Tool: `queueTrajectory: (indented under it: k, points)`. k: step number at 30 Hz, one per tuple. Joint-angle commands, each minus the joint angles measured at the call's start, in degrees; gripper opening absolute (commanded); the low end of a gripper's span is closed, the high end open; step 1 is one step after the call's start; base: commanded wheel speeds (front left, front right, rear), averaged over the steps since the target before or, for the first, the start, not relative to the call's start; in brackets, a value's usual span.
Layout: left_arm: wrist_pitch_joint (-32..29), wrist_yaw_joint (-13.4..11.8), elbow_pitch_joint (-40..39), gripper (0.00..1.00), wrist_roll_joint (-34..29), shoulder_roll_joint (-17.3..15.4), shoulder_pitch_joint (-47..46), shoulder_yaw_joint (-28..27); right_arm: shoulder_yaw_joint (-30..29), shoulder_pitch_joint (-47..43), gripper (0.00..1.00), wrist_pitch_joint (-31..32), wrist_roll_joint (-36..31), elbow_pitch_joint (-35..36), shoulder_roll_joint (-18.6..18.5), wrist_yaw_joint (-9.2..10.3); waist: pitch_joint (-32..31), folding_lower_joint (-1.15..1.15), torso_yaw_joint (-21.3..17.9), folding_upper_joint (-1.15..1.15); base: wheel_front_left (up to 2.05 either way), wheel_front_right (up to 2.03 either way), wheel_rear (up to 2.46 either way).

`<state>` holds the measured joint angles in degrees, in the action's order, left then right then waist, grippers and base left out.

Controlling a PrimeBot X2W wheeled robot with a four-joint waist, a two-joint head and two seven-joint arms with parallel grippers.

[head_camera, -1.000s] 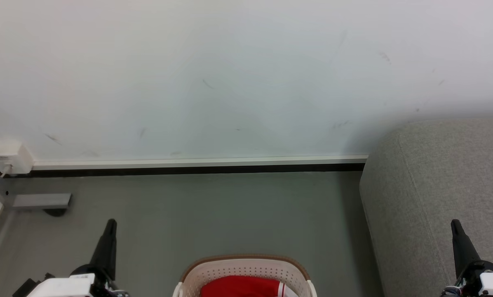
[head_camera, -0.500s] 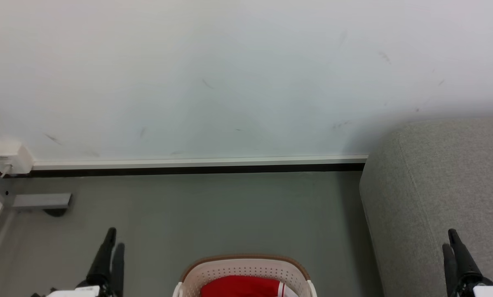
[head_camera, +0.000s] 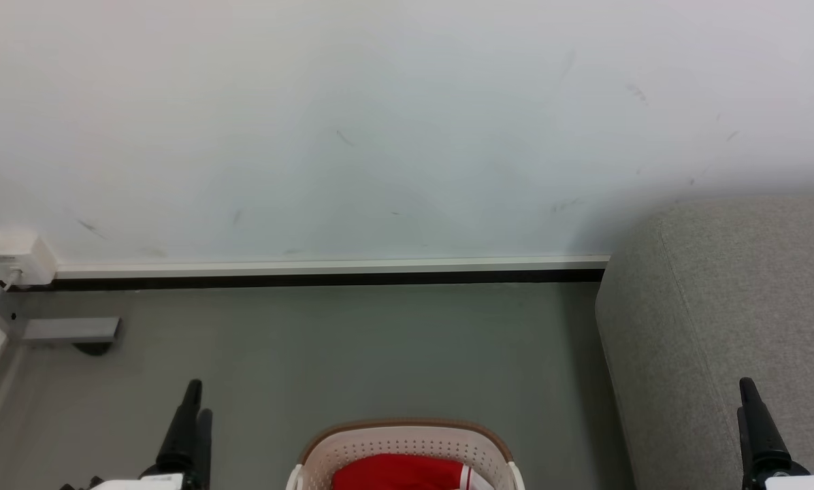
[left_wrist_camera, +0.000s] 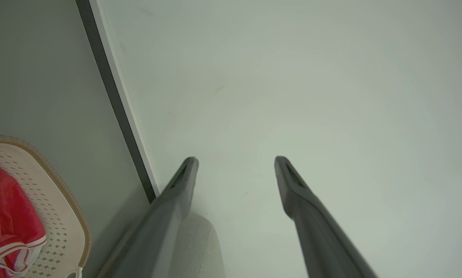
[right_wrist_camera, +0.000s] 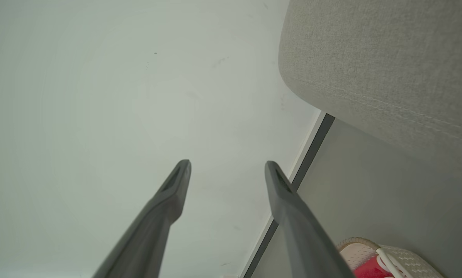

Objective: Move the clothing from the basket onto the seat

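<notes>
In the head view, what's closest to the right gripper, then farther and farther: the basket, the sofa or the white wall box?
From the right gripper:
1. The sofa, right side, next to it.
2. The basket, bottom middle.
3. The white wall box, far left.

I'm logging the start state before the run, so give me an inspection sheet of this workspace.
Surface: grey floor, smooth.
Job's things: clothing lies in the basket; seat stands to the right, apart from the basket.
Clutter: grey metal piece on the floor at far left.
Grippers: left gripper open, holding nothing; right gripper open, holding nothing.
Cables: short white lead at the white wall box.
Surroundings: white wall with faint scuffs, dark skirting.
</notes>
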<state>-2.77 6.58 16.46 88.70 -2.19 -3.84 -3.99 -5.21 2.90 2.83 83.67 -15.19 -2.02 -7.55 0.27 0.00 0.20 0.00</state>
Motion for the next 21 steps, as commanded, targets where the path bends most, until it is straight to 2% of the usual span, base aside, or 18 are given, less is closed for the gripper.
queueTrajectory:
  k: [1, 7, 8, 17, 21]
  points:
    - [0.8, -0.4, -1.0, 1.0, -2.6, -0.3, -1.2, 0.2, 0.1, 0.3, 1.0, -0.9, -3.4, 1.7, -0.7, 0.01, 0.0, 0.0, 0.0, 0.0, 0.0, 0.0, 0.0]
    - [2.4, -2.3, -2.0, 1.0, -8.7, -0.3, -1.4, 1.4, 0.8, -0.3, 1.0, -2.4, -12.7, 3.7, -1.0, 0.02, 0.2, 0.0, 0.2, 0.0, 0.0, 0.0, 0.0]
    - [2.4, -2.3, -2.0, 1.0, -8.7, -0.3, -1.4, 1.4, 0.8, -0.3, 1.0, -2.4, -12.7, 3.7, -1.0, 0.02, 0.2, 0.0, 0.2, 0.0, 0.0, 0.0, 0.0]
    - [4.4, -4.7, -1.5, 1.0, -20.6, -0.4, -1.8, 4.6, 2.5, -1.4, 1.0, -4.4, -25.3, 6.1, -1.4, 0.03, 0.2, 0.0, 0.4, 0.0, 0.0, 0.0, 0.0]
    - [5.3, -5.0, -1.6, 1.0, -26.6, -0.5, -2.1, 5.9, 3.1, -1.8, 1.0, -5.3, -30.5, 6.4, -1.7, 0.03, 0.2, 0.0, 0.5, 0.0, 0.0, 0.0, 0.0]
